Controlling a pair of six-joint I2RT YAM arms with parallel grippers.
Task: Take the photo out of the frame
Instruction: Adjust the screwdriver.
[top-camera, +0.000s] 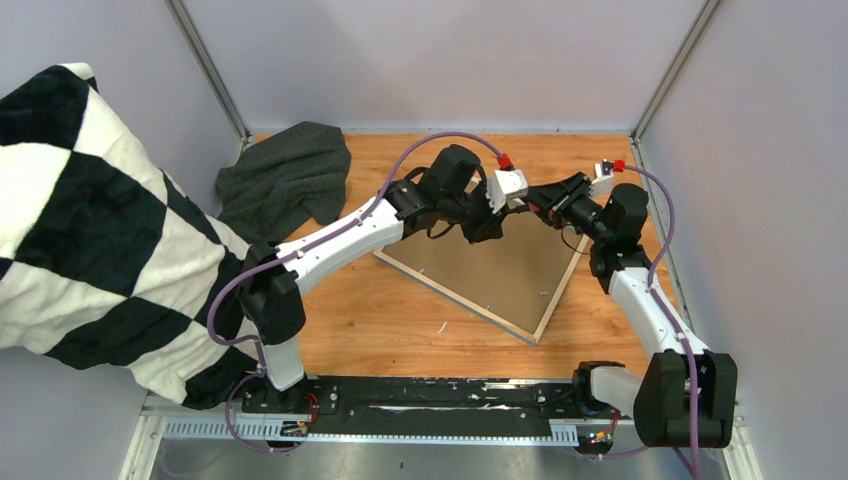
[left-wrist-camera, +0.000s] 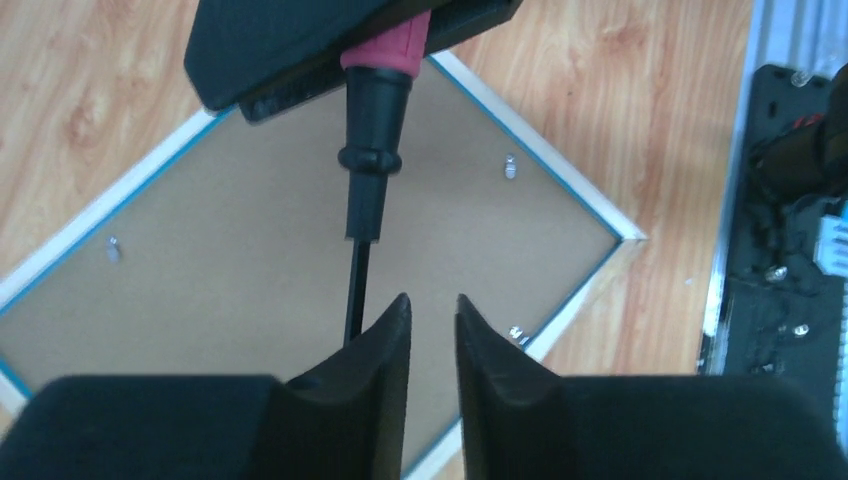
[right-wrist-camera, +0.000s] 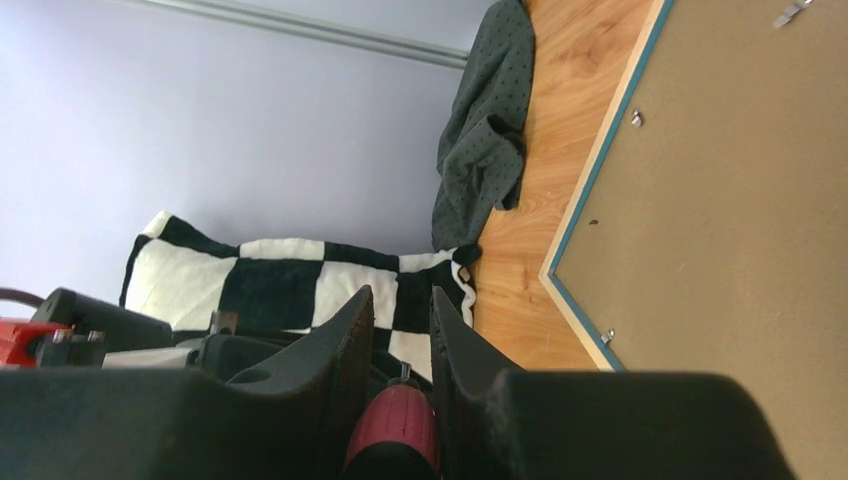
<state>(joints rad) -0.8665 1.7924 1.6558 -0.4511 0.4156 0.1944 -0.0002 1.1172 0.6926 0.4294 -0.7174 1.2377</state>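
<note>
Right pincer (right-wrist-camera: 402, 300) is clamped on the screwdriver (left-wrist-camera: 372, 150), tip pointing sideways toward the left pincer, likely to lever up the clips (left-wrist-camera: 511, 168). Left pincer (left-wrist-camera: 433, 305) hovers just beside the shaft, jaws narrowly apart, empty. Below both lies the frame (left-wrist-camera: 560, 163), face down, pale-edged with a blue lip. The photo is hidden under the board.
</note>
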